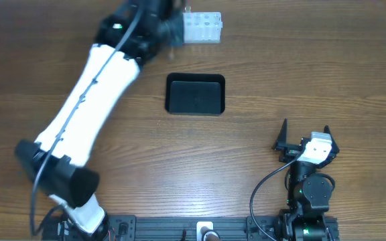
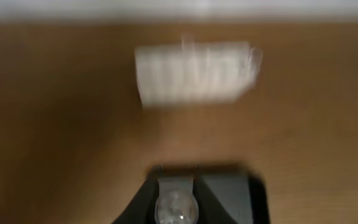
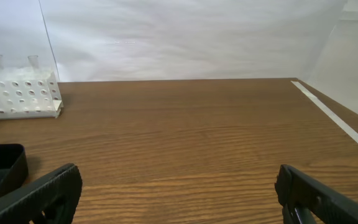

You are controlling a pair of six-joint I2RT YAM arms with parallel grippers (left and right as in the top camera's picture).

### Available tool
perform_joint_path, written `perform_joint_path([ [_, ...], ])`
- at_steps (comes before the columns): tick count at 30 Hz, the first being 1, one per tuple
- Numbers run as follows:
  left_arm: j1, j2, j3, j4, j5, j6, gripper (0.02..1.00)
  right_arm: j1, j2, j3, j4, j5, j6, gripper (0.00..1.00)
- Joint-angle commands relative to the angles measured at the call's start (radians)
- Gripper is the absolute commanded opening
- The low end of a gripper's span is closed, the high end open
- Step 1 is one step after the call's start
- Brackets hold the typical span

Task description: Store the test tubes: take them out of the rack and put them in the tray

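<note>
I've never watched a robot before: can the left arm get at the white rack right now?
Probably yes. The left gripper sits close beside the rack, with the tray's far edge and bare table between them in its wrist view.

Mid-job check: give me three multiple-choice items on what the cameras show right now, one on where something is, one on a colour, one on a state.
1. Where does the rack stand relative to the tray?
A) inside it
B) apart from it, farther up the top view
C) stacked under it

2. What colour is the tray?
A) white
B) red
C) black

3. On the right gripper, how do the fingers stand?
A) spread apart, holding nothing
B) shut on a test tube
C) shut on the tray's rim

Answers: 1 B, the top view shows bare table between the rack and the tray's far edge; 2 C, it shows black against the brown wood; 3 A, the right wrist view shows bare table between them.
</note>
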Motion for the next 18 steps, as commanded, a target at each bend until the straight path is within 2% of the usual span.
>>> perform_joint_path([
  [1, -0.038, 0.097, -0.012, -0.04, 0.003, -0.068, 0.071, -0.007, -0.01, -0.006, -0.001, 0.013, -0.001, 0.991],
  [18, -0.026, 0.291, -0.012, -0.085, -0.002, -0.067, 0.08, -0.007, -0.01, -0.006, -0.001, 0.013, -0.001, 0.991],
])
